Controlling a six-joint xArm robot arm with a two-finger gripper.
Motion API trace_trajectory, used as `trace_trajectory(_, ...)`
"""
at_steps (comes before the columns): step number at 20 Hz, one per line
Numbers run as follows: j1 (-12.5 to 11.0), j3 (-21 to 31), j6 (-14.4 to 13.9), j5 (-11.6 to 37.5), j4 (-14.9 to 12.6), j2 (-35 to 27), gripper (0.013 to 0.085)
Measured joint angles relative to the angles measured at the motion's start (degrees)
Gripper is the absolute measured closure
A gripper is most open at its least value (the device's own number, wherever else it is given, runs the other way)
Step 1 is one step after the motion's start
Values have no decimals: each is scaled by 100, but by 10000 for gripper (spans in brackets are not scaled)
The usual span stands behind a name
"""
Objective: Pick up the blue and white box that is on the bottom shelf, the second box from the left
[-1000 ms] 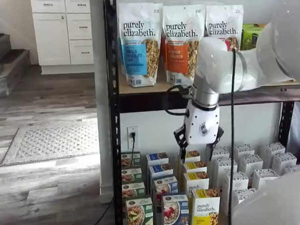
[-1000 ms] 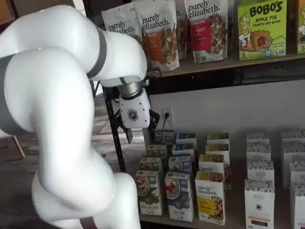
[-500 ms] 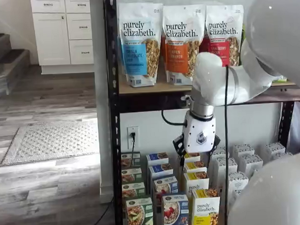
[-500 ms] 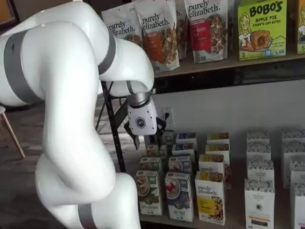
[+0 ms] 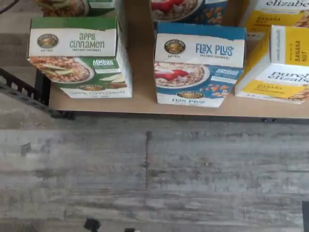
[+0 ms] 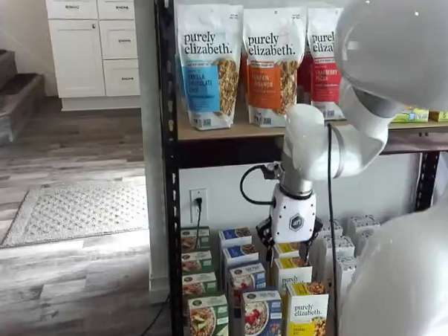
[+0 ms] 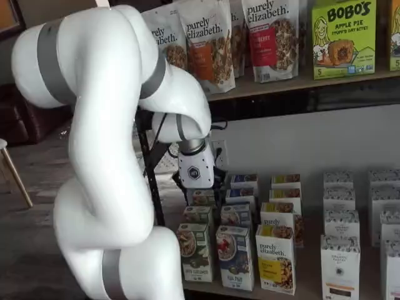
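The blue and white box (image 5: pixel 198 63), labelled Flax Plus with a bowl and red berries, stands at the front edge of the bottom shelf (image 5: pixel 140 77). In both shelf views it is the front box of its row (image 6: pixel 262 319) (image 7: pixel 234 256), between a green box and a yellow box. My gripper (image 6: pixel 289 248) (image 7: pixel 199 195) hangs from the white arm above the boxes further back in the rows, higher than the front blue box. Its black fingers are spread with a gap, and it holds nothing. The fingers do not show in the wrist view.
A green Apple Cinnamon box (image 5: pixel 77 55) stands left of the blue one and a yellow purely elizabeth box (image 5: pixel 277 63) right of it. White boxes (image 7: pixel 340 265) fill the right. Granola bags (image 6: pixel 208 64) sit on the wooden tier above. A black post (image 6: pixel 172 215) flanks the left.
The gripper has come down from just under the wooden tier to just above the rows of small boxes, closer to the shelf. It stays open and empty.
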State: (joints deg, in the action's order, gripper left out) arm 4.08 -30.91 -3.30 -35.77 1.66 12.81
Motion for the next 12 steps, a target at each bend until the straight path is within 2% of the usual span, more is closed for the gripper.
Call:
trace_trajectory(4,53,-201,171,445,244,-539,130)
trace_trajectory(10,163,-634,224,885,401,-1398,130)
trace_trajectory(12,194,-762,146,999,342,-1648,130)
